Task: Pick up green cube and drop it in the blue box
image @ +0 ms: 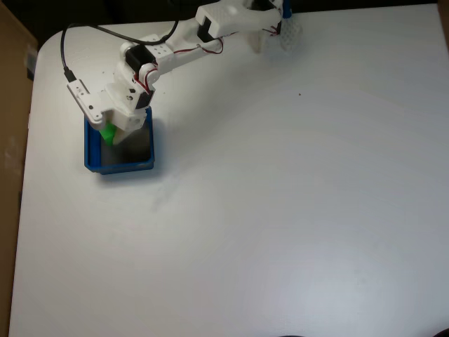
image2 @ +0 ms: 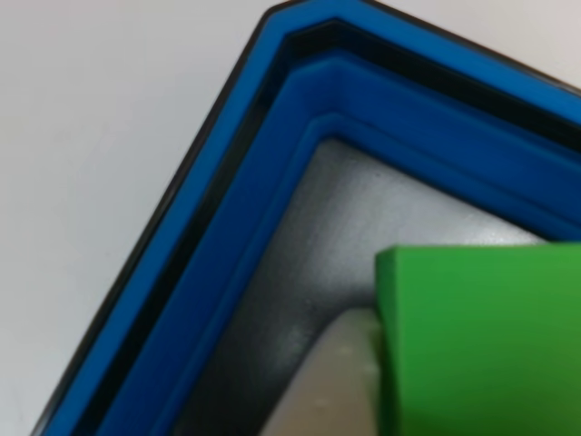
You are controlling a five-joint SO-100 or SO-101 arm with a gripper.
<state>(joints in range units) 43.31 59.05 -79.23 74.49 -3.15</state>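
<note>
The blue box (image: 126, 167) sits at the left of the white table in the fixed view. My gripper (image: 116, 133) hangs over its back left part, shut on the green cube (image: 108, 133), which sits just above the grey floor. In the other view the green cube (image2: 481, 336) looms large at the lower right, above the floor near the chamfered corner of the blue box (image2: 272, 182). A white finger (image2: 331, 386) presses against the cube's left side.
The arm stretches from its base (image: 270, 17) at the top edge down to the box, with a black cable (image: 65, 49) looping beside it. A brown cardboard surface (image: 10, 105) borders the table (image: 280, 210) on the left.
</note>
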